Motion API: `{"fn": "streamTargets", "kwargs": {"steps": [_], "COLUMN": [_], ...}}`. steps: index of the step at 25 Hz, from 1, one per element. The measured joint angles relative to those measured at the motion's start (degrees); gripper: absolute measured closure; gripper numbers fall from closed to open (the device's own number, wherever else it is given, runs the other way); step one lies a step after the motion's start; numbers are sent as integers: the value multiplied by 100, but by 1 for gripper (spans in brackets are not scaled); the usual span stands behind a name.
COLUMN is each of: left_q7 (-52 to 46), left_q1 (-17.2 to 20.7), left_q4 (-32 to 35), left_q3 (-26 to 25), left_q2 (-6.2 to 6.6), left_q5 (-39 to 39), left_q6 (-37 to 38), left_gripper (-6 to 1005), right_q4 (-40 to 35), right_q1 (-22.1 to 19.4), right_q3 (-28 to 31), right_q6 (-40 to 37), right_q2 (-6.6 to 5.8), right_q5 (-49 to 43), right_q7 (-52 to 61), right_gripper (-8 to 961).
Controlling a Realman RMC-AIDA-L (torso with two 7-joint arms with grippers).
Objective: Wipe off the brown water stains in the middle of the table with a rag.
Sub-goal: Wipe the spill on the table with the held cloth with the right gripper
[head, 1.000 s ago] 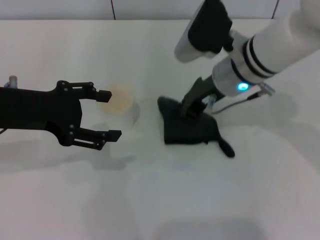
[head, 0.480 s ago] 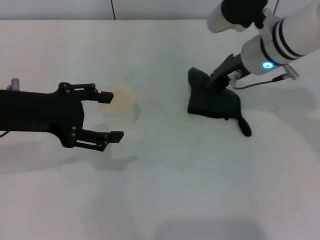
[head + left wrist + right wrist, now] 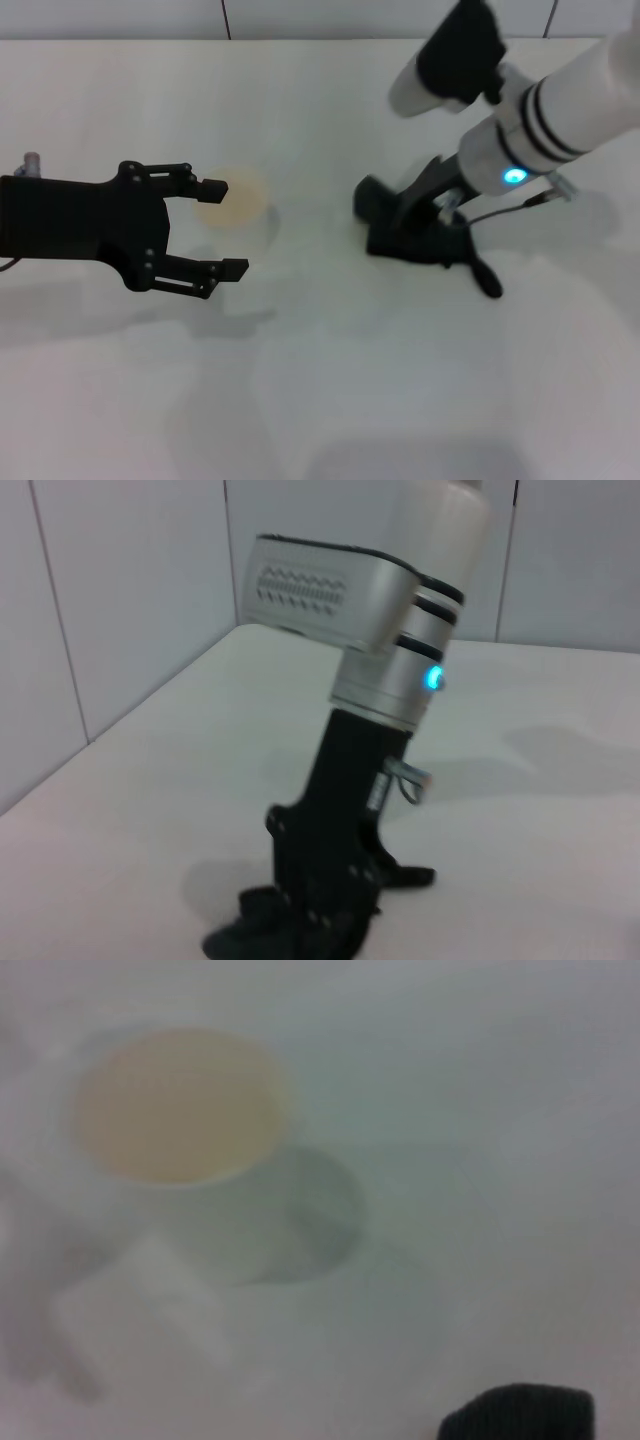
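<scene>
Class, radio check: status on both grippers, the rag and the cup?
Right gripper pressing rag onto table. Left gripper open, fingers near cup. No stain visible.

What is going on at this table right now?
The right gripper presses a dark rag onto the white table, right of the middle. The left gripper hovers open beside a clear cup with an orange tint. No brown stain is clearly visible beside the rag.

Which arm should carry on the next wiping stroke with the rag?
Right. Its pincer is pressed down on the rag on the table, probably gripping it. The left pincer hangs open beside the cup, holding nothing.
</scene>
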Motion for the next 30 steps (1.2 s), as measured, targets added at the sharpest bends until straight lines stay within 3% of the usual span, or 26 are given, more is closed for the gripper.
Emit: {"fn": "streamTargets", "kwargs": {"steps": [5,18,30], "left_q7": [49,122,151], "left_q1": [-5,-14,-14], "left_q4": [-3,-3,-4], "left_q3": [0,0,19], "left_q2": [-1,2,-5], "left_q5": [0,5,0], "left_q6": [-1,-7,-53], "left_gripper": [109,109,109], "right_q4": [-210,-852,-744], "right_q1": [8,-345,-183], "right_q3": [-365,-508,-664], "right_q6": [-253,-1089,-261], "right_q2": [1,2,-11], "right_q5": [247,549,482], "right_q7": [80,87,79], "right_gripper": [872,872,872]}}
